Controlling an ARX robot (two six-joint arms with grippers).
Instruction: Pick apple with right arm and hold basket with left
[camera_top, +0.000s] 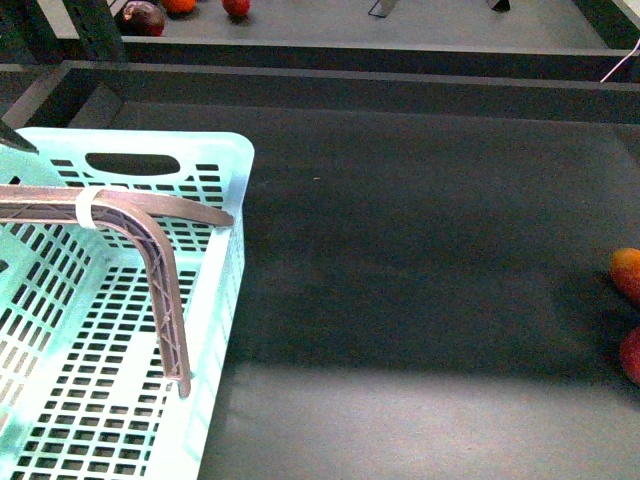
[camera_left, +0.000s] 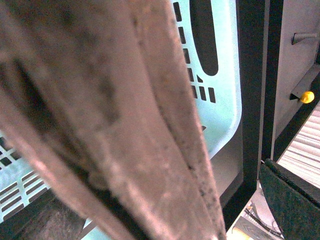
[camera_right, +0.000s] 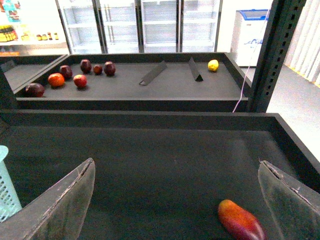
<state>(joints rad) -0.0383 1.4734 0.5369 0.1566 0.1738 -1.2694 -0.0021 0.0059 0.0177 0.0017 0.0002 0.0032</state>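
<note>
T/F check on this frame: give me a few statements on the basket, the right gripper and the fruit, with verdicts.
1. The basket sits on the left in the front view. True.
2. The right gripper is shut on a fruit. False: it is open, with nothing between its fingers.
3. The basket's brown handle has a band of white tape. True.
4. The yellow fruit lies inside the basket. False: it lies in the far tray, apart from the red fruits there.
5. Fruit shows on the basket floor. False: the part of the floor in view holds none.
</note>
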